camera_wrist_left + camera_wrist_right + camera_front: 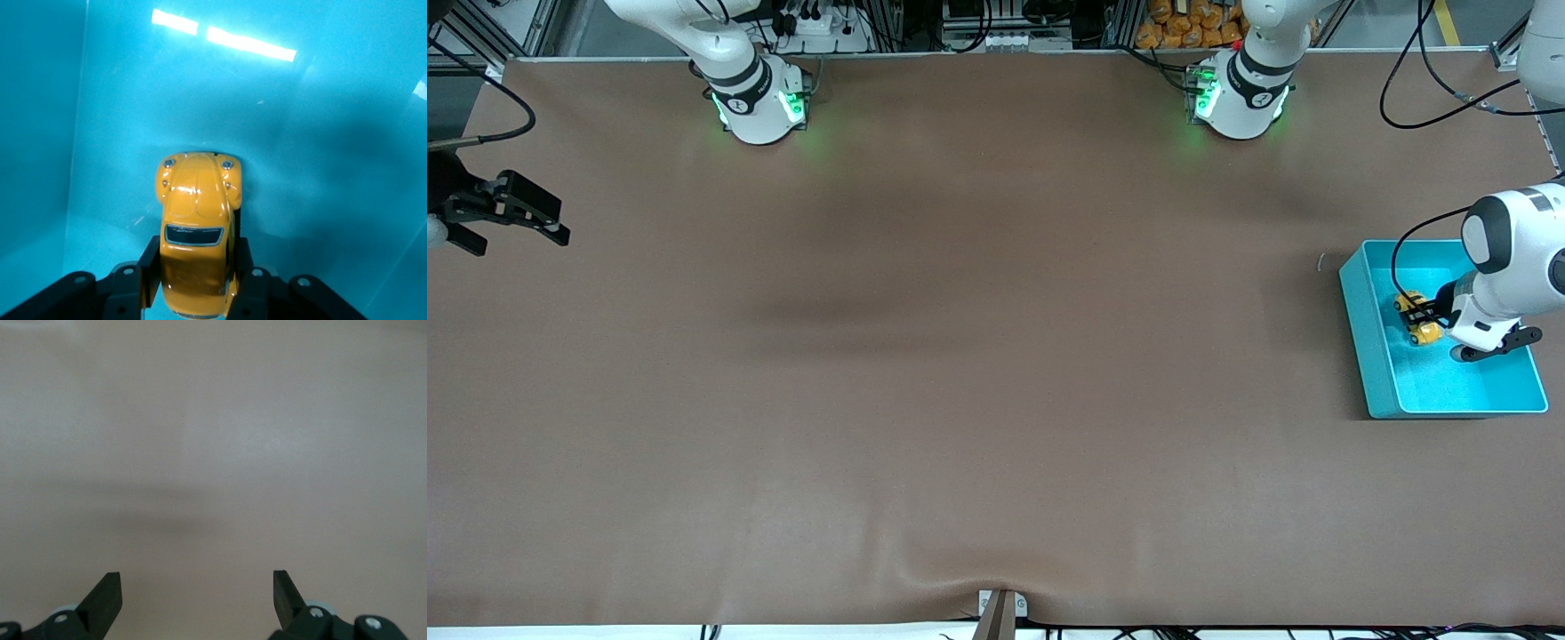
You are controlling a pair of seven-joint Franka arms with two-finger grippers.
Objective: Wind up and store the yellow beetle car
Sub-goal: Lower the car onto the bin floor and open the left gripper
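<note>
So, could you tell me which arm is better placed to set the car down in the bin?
The left. The left gripper already holds the yellow beetle car inside the turquoise bin. The right gripper waits open over the table's other end.

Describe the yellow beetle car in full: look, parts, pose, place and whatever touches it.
The yellow beetle car is a tiny, glossy yellow-orange toy with a rounded hood, small round headlights, a dark windscreen and dark wheels. It is inside the turquoise bin at the left arm's end of the table, nose pointing away from the wrist. The left gripper is shut on its sides.
</note>
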